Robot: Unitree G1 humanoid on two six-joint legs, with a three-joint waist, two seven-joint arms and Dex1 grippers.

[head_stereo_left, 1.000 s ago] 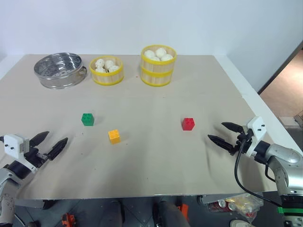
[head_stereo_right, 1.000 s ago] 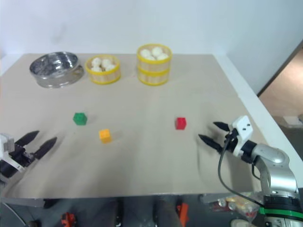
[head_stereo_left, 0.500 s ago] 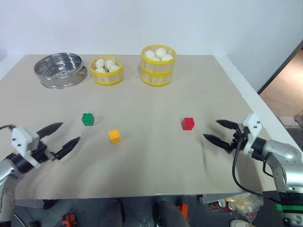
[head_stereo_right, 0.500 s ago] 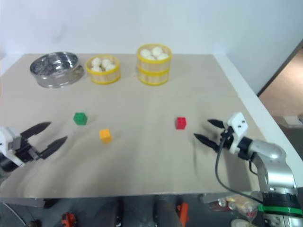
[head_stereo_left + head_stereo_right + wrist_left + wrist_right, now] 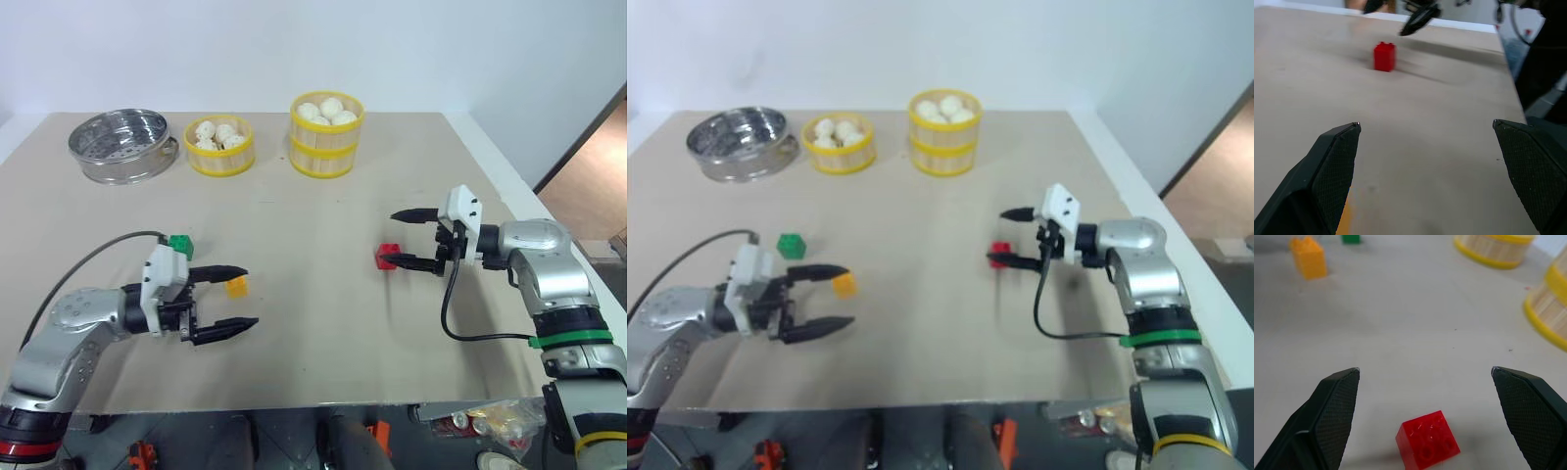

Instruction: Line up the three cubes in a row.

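I see my right gripper right of centre, fingers spread wide around the red cube without touching it. At lower left my left gripper is also wide apart, empty, with the yellow-orange cube just behind its fingertips. The green cube sits just above that arm's wrist, partly hidden.
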